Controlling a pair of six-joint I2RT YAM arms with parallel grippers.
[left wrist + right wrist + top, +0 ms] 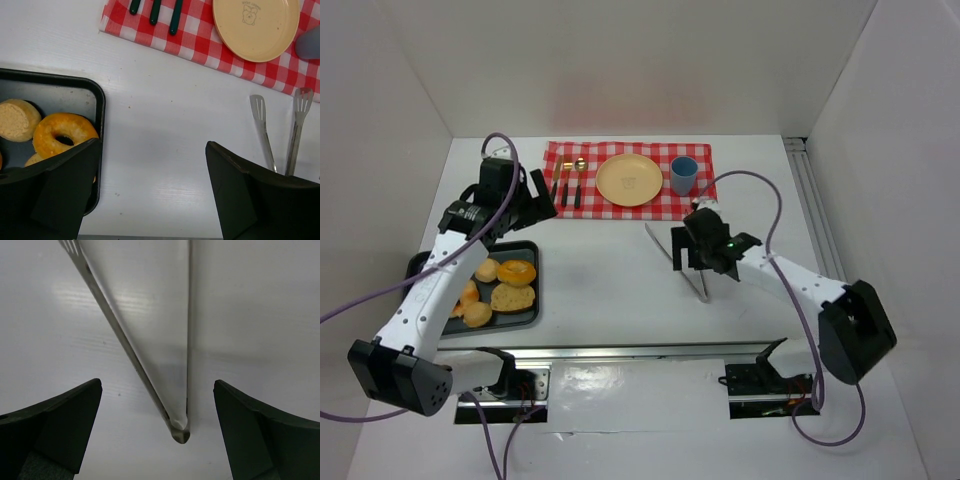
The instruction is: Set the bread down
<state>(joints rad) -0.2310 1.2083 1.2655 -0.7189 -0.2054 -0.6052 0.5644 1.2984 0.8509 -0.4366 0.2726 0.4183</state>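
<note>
Red-checked placemat (620,210) as the mark, lying far across the white bench (610,290). Carrying on it a yellow plate (629,180) at the middle, a blue cup (683,175) toward its right end and dark-handled cutlery (568,183) toward its left end.

Finding the bread (513,297) left of the placemat and nearer than its near-left corner, lying in a black tray (532,248): a ring-shaped piece (62,134), a pale round bun (17,120) touching it, more pieces crowding alongside.

Finding steel tongs (662,247) just nearer than the placemat's near edge, below its right half, lying flat on the bench. Splaying in a V, tips toward the placemat, hinge on the nearer side.

Hanging the right fingers (60,415) over that hinge end, spread wide, one to each side of the tongs, gripping nothing.

Holding the left fingers (65,185) just off the placemat's left edge, above the bench, likewise wide apart and empty.
</note>
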